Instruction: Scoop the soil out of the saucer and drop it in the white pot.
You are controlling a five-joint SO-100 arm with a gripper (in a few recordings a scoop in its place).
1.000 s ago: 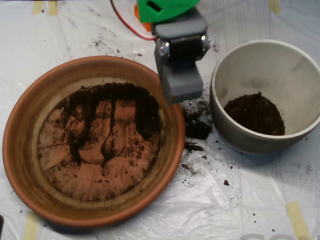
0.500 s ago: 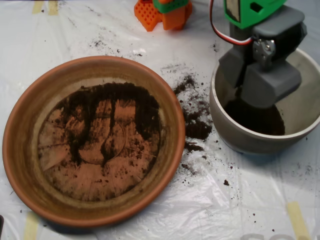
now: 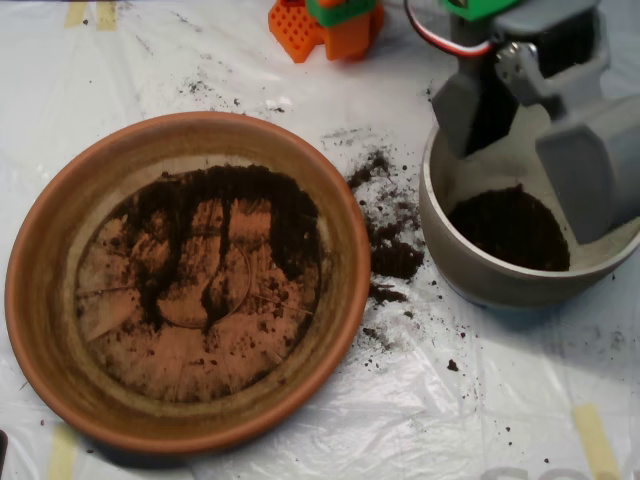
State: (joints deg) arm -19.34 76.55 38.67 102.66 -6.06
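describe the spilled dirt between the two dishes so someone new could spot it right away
Start at the big terracotta saucer on the left, then look right past its rim toward the white pot. On the plastic sheet between them lies a dark scatter of spilled soil. Unlike the soil inside either dish, it lies loose on the sheet.
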